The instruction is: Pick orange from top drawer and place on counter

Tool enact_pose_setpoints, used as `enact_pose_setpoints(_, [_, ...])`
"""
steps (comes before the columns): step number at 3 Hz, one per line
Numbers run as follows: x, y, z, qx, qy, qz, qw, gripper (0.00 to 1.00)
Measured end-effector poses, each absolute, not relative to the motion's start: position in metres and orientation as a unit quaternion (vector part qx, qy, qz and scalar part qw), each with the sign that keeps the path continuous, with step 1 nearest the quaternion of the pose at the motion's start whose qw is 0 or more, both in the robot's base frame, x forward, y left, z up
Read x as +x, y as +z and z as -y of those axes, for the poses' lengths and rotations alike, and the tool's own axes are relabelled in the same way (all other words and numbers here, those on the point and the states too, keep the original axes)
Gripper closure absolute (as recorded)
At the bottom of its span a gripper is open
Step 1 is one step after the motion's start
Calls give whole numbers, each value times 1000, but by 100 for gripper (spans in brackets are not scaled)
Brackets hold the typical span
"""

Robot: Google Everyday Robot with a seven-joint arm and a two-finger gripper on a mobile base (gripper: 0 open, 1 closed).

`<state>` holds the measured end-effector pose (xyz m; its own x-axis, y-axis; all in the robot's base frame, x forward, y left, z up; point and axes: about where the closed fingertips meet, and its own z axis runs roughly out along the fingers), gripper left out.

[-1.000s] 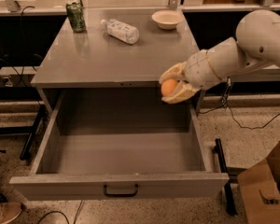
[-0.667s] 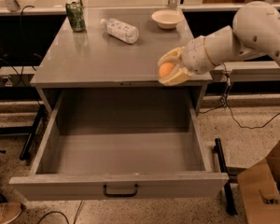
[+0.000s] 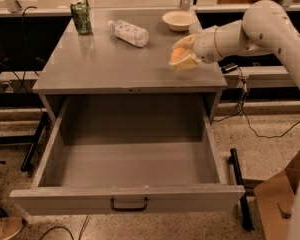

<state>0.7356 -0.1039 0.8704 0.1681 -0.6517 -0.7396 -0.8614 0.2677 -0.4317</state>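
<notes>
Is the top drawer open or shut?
Open: the top drawer is pulled out, its floor visible. The gripper holds the orange over the counter.

Arm [image 3: 255, 29] stretched from right, gripper [image 3: 183, 58] above counter [image 3: 110, 66] — fingers [image 3: 187, 64] clasping orange [image 3: 177, 53]

Robotics lab, hand [image 3: 182, 58] gripping orange [image 3: 177, 53] above grey counter [image 3: 115, 69]; loose cables [image 3: 270, 134], speckled floor [image 3: 275, 159], cardboard box [image 3: 280, 196]

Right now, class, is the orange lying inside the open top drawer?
No: the gripper holds the orange over the right part of the counter, not in the top drawer.
</notes>
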Motion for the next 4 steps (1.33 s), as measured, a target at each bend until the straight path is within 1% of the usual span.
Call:
enact_pose_setpoints(1, [768,862,106,-541,140,-664,496,100])
enact_pose_setpoints(2, [787,853,102,-508,172,-677,504,100])
enact_pose_setpoints(3, [795,846,94,-500,199,-678,501,84])
enact_pose_setpoints(4, [798,836,86,-500,226,-677,491,60])
